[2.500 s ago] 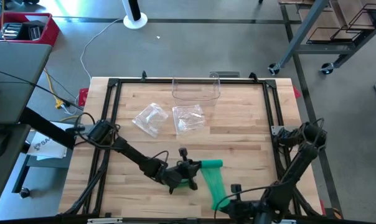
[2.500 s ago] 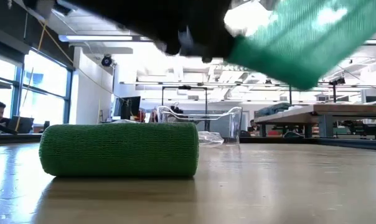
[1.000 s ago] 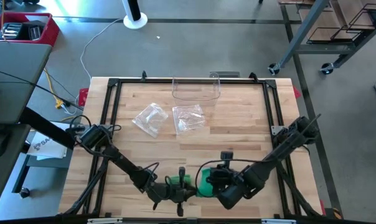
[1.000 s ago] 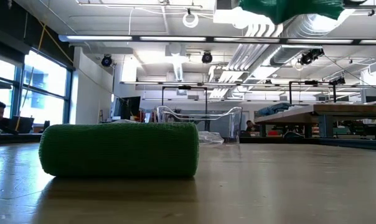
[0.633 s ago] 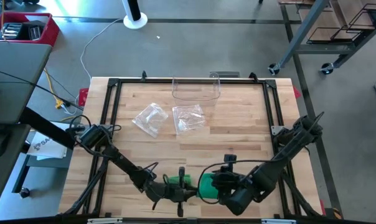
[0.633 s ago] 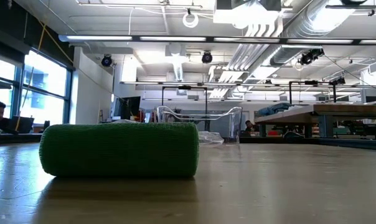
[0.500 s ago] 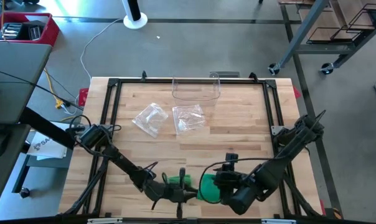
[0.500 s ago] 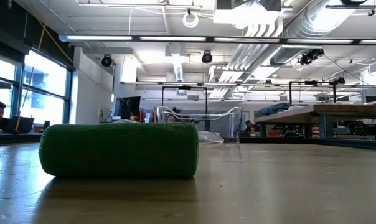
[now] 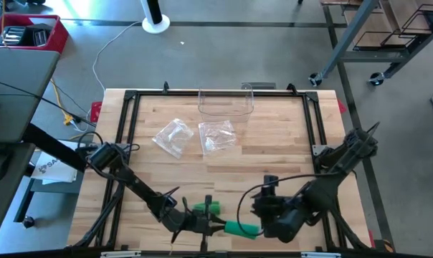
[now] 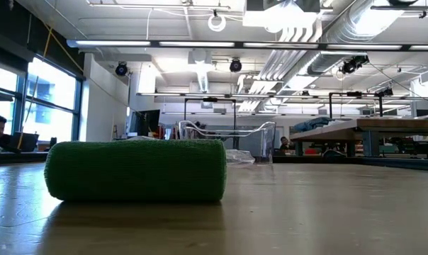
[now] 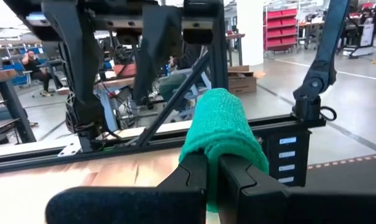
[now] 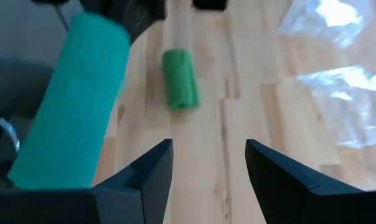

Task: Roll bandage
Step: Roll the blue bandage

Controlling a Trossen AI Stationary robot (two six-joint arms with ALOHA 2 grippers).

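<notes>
From above, the left gripper [image 9: 215, 228] at the table's [image 9: 274, 154] near edge is clamped on a bandage roll [image 9: 241, 229], presumably to steady it. The right gripper [image 9: 263, 215], just beside it, has its fingers spread, holding nothing. A second roll [image 9: 207, 208] lies close by; two plastic bags [image 9: 173, 136] and a clear tray [image 9: 226, 102] sit farther back.

At table height, one lying roll [image 10: 136, 170] shows.

The left wrist shows closed fingers [image 11: 194, 177] pinching green bandage [image 11: 222, 134].

The right wrist shows both rolls [image 12: 73, 99], only the lying one between open fingers [image 12: 147, 168].
</notes>
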